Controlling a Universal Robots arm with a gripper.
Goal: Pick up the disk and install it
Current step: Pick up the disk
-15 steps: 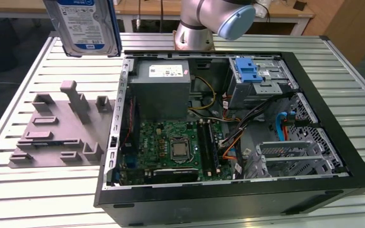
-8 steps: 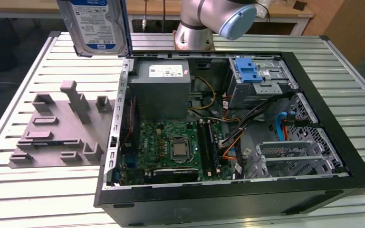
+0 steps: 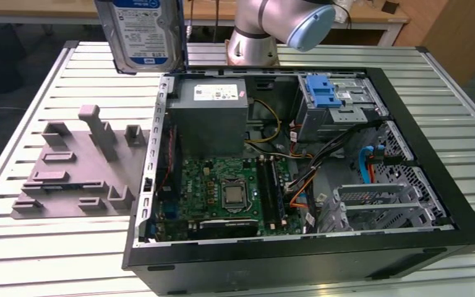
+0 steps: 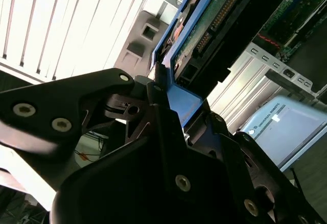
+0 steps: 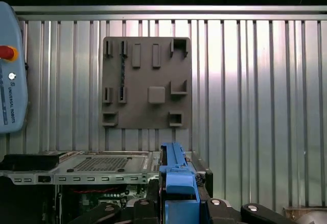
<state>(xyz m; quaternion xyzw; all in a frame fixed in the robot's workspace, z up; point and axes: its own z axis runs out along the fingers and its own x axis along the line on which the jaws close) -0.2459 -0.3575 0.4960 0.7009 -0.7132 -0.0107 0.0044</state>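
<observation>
A slatted metal table (image 3: 39, 247) takes up most of the exterior view, with a wooden desk (image 3: 31, 7) behind it along the top edge. The disk (image 3: 146, 34) hangs upright in the air at the upper left, above the table and just beside the arm (image 3: 262, 28). In the second wrist view the claw (image 4: 173, 99) is clamped on the disk's blue frame. An open computer case (image 3: 303, 266) lies centre right, with a grey moulded plate (image 3: 72, 179) to its left.
</observation>
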